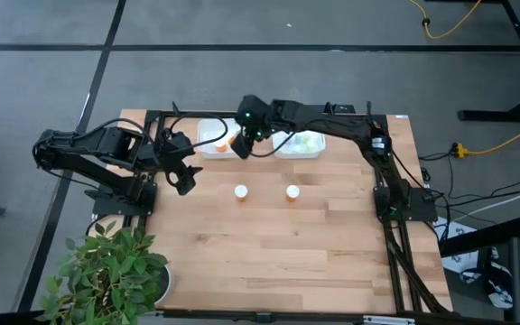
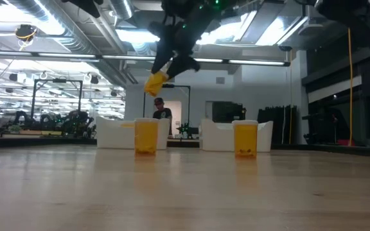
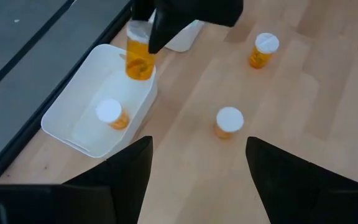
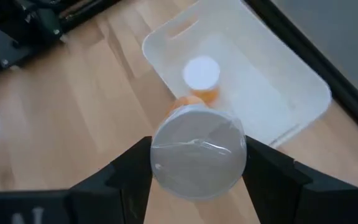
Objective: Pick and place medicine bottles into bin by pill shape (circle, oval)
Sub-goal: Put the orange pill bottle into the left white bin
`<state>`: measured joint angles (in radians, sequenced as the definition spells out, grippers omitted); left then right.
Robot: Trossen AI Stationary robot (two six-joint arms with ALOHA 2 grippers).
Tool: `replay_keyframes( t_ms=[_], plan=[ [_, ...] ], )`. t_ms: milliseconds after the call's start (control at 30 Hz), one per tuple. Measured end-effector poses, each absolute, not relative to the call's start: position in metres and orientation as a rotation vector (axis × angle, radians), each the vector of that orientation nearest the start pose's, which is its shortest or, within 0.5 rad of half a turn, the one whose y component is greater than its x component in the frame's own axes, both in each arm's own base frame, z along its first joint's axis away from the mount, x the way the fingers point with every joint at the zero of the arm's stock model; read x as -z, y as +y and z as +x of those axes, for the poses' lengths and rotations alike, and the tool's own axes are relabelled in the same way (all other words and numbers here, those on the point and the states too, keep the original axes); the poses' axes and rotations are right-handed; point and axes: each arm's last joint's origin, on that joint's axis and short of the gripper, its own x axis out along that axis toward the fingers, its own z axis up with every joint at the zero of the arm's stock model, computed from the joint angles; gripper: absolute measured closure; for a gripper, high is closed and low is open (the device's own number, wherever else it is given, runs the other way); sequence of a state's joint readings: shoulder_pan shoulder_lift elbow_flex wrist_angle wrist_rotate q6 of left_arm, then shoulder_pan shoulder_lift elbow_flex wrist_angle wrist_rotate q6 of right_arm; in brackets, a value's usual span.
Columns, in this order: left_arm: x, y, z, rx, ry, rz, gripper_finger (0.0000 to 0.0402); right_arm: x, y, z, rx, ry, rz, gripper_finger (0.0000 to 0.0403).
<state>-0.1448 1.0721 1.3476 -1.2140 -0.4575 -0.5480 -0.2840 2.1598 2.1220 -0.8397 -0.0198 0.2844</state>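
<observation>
My right gripper point(image 4: 197, 163) is shut on an orange medicine bottle with a white cap point(image 3: 138, 55), above the near rim of the left white bin point(image 1: 208, 131). The held bottle also shows in the low view point(image 2: 156, 82). One orange bottle point(image 4: 201, 77) lies inside that bin. Two orange bottles point(image 1: 240, 191) point(image 1: 292, 191) stand upright on the table in front of the bins. My left gripper point(image 3: 197, 180) is open and empty at the table's left side point(image 1: 186, 177), apart from every bottle. My right gripper pinches the bottle at its cap end point(image 4: 166, 163) between the two fingers, one on each side. The fingers come from above, slanting down. The bottle hangs tilted below the fingers, cap up and body down point(image 2: 154, 84), lifted clear over the left bin.
A second white bin point(image 1: 301, 144) with pale contents stands to the right of the left one, at the table's far edge. A potted green plant point(image 1: 106, 275) stands at the near left corner. Bare wood lies between the standing bottles and the near edge.
</observation>
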Motion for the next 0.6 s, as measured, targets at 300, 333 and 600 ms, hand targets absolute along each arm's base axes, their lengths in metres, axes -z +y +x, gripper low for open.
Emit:
replay_keyframes(
  t_ms=[300, 333, 600],
  plan=[
    [-0.384, -0.011, 0.168, -0.511, 0.798, -0.193, 0.0150, -0.267, -0.166, 0.472, 0.365, 0.775, 0.475, 0.0188],
    [-0.384, -0.011, 0.168, -0.511, 0.799, -0.192, 0.0150, -0.264, -0.170, 0.472, 0.374, 0.777, 0.479, 0.0188],
    [-0.384, -0.011, 0.168, -0.503, 0.803, -0.176, 0.0150, -0.229, -0.187, 0.476, 0.376, 0.857, 0.431, 0.0188]
  ],
)
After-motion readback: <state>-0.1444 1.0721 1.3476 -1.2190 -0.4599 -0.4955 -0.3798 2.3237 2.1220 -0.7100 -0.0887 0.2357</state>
